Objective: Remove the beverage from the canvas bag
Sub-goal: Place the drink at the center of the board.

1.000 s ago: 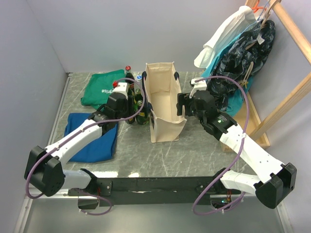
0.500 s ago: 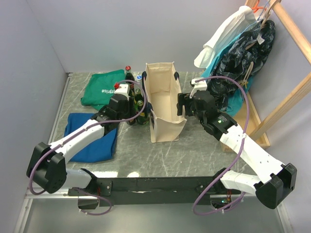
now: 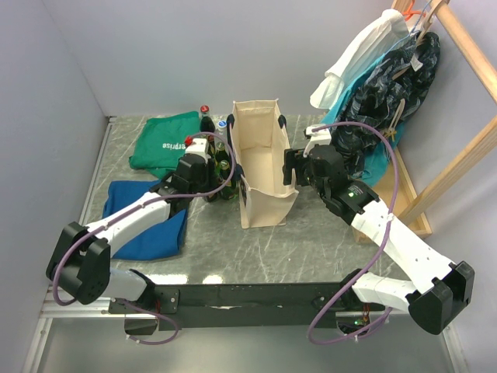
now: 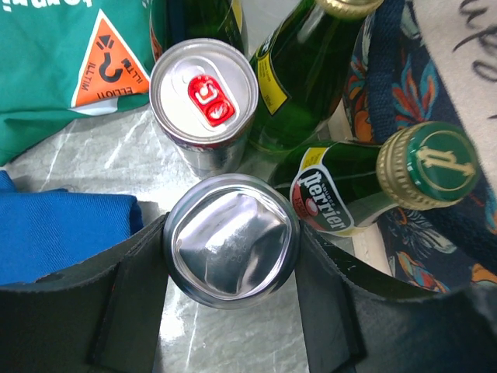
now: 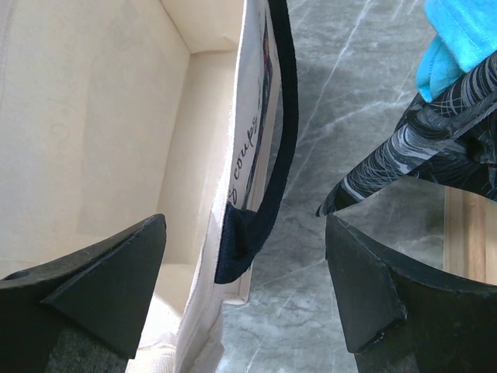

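The tall, boxy cream-beige canvas bag (image 3: 268, 203) with dark navy loop handles stands upright and open-mouthed at mid-table. What the right wrist view shows of its interior is bare. The right gripper (image 5: 245, 225) straddles the bag's right wall and navy handle (image 5: 287, 116), one finger inside and one outside. Its jaws are wide and clear of the cloth on both sides, gripping nothing, apparently stationed there to steady the bag. The silver cylindrical beverage can (image 4: 231, 241) is outside the bag, to its left, just beside a red-tabbed silver can (image 4: 203, 97) and green glass bottles (image 4: 349, 175), evidently the set-down cluster. The left gripper (image 4: 230, 255) clasps the beverage can, a finger against each side. Whether the can rests on the grey marbled table (image 4: 93, 155) cannot be told.
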Motion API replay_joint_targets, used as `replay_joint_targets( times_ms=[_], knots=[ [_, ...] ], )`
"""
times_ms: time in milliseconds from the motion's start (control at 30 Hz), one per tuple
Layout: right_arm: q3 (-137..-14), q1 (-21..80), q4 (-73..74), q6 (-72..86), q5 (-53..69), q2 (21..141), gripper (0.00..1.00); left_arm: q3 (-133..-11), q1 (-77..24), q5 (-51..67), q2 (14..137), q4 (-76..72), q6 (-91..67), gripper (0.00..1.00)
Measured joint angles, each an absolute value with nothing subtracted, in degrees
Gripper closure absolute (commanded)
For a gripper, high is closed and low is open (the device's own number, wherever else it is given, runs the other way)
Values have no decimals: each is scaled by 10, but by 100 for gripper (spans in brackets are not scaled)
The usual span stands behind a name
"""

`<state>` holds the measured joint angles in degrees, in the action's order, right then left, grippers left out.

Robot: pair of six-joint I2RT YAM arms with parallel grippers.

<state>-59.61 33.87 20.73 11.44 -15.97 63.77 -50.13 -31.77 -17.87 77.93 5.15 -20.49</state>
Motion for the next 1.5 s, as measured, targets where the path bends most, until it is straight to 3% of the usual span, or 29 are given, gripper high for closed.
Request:
replay_joint_targets(
  times_ms=[433,567,700,1167,1333,1500],
  knots=[
    [-596,339,208,115,-161,638,11,-493,-317,-181,787,32,-207,99],
    [-596,339,208,115,-161,638,11,-493,-317,-181,787,32,-207,81],
    [-596,339,207,115,-161,639,11,-493,-317,-181,787,32,-207,72],
    [-596,339,206,115,-158,649,11,-493,-317,-181,787,32,-207,67],
    [-596,339,206,115,-158,650,11,-493,-317,-181,787,33,-207,57],
    [-596,339,206,115,-156,650,11,-493,-317,-181,787,33,-207,54]
  ],
)
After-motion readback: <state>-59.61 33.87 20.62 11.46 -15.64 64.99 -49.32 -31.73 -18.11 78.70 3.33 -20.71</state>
